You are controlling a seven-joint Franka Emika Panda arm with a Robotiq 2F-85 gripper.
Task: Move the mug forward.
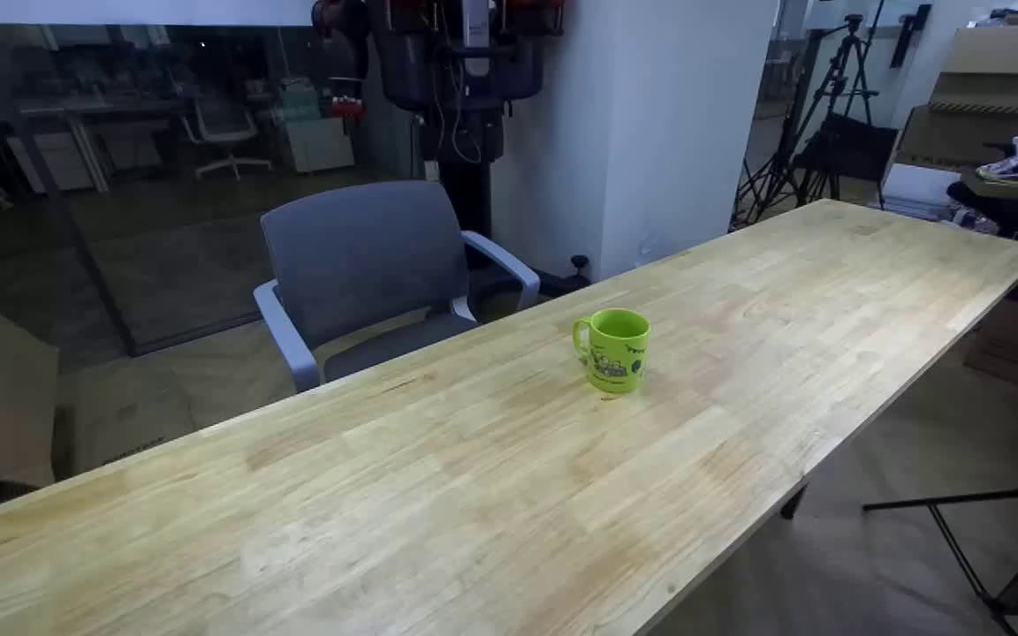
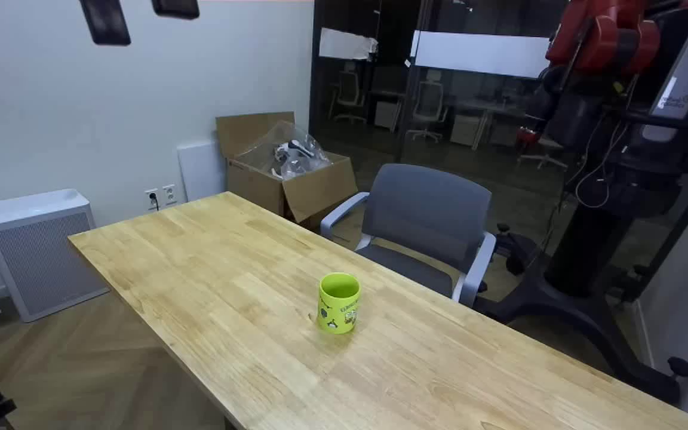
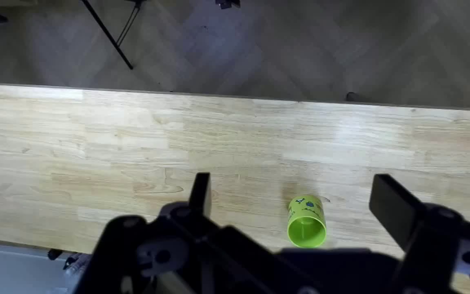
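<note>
Bright green cyl. mug (image 1: 617,353) is best straddled, green left-side handle (image 1: 577,336) avoided; black two-finger gripper (image 3: 291,192) spread wide, empty.

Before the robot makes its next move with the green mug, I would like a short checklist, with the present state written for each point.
1. The mug stands upright on the table: ok, in both exterior views.
2. The tool is open: ok, its fingers stand apart.
3. The mug appears between the fingers in the wrist view: ok.
4. The tool is down at the mug: not ok, its fingertips hang high above the table in an exterior view.
5. The handle is out of the fingers' way: cannot tell, the wrist view does not show it.
</note>
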